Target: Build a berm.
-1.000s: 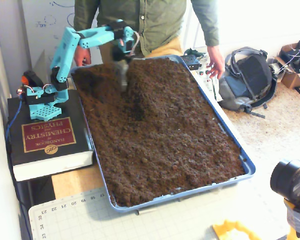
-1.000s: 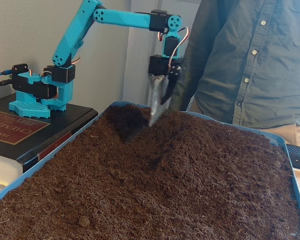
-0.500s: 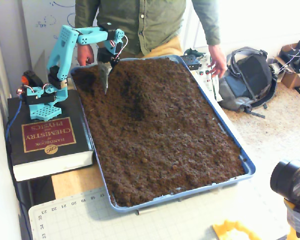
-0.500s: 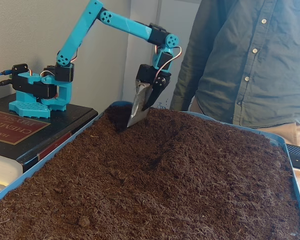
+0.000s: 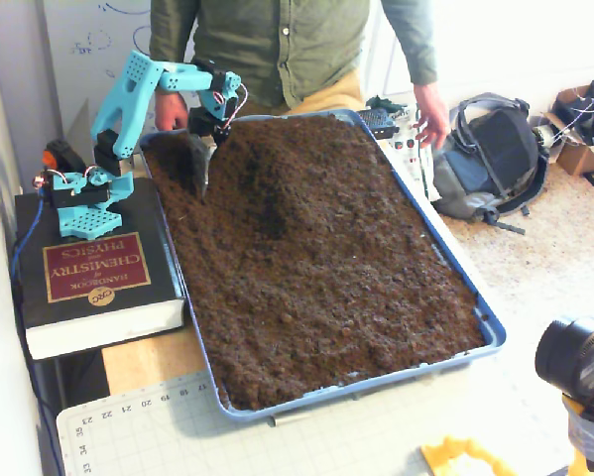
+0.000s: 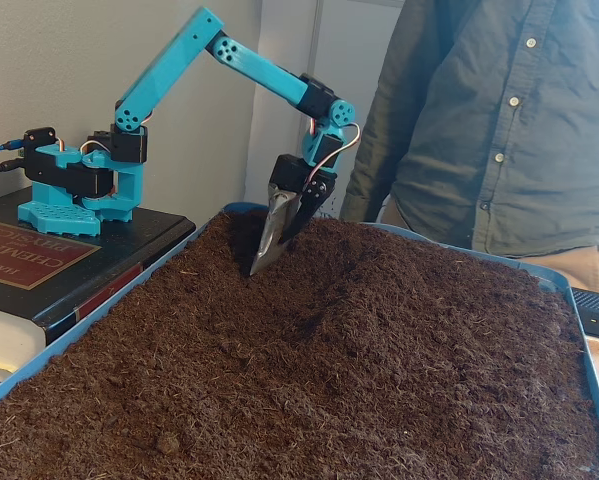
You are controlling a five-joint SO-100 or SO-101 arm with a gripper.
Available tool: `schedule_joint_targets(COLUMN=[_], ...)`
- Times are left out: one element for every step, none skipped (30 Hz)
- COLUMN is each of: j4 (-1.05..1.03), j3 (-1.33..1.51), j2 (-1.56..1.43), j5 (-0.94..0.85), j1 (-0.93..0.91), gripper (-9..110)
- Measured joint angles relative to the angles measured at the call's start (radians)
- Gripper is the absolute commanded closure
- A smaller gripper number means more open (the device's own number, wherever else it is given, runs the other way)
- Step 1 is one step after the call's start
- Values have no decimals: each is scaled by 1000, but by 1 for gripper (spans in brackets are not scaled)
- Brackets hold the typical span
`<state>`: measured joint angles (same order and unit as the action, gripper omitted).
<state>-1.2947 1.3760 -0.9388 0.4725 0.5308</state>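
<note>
- Since a second ago my arm has swung from the middle of the ridge toward the corner of the tray nearest my base, and it has dropped: the blade was clear above the soil then, and its tip now touches the surface.
- My gripper [image 6: 264, 262] carries a flat grey scoop blade [image 6: 270, 232], tilted tip-down; I cannot tell whether the jaws are pinching it or it is fixed on, since the fingers are too small and dark in both fixed views.
- The berm [image 5: 277, 183] is a low, rough hump at the far end of the tray, just beside the blade, with a shadowed slope on the side facing the dug hollow [image 5: 173, 159] in the corner.
- That soil looks loose, crumbly and fibrous. I judge it light and soft, prone to slumping and spilling off a flat blade, so there is nothing to grasp; it is best taken by pushing the blade in low and shoving or lifting small loads onto the crest.
- The blue tray [image 5: 490, 327] is filled almost to the rim with dark brown soil [image 6: 359, 390], mostly level away from the hump.
- My base stands on a thick handbook [image 5: 93, 278] beside the tray, and a person in a green shirt [image 6: 499, 120] stands behind it.
</note>
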Motion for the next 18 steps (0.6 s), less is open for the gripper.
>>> schedule_joint_targets(j4=[20,38,58,75,87,100,112,123,133,143,149,155,163,170,178,186,193,199], j3=[-2,0,0,2,3,5,6,11,12,14,14,14,14,14,14,14,14,14], j2=[2,3,5,5,5,6,6,6,6,6,6,6,6,8,8,8,8,8], j5=[0,0,0,-2,-5,-9,-12,-20,-34,-46,-61,-78,-92,-107,-121,-132,-141,-150], j1=[0,0,0,-3,-9,-17,-21,-28,-31,-34,-38,-43,-48,-52,-58,-64,-71,-77], gripper=[101,101,101,101,101,101,101,101,101,101,101,101,101,101,101,101,101,101])
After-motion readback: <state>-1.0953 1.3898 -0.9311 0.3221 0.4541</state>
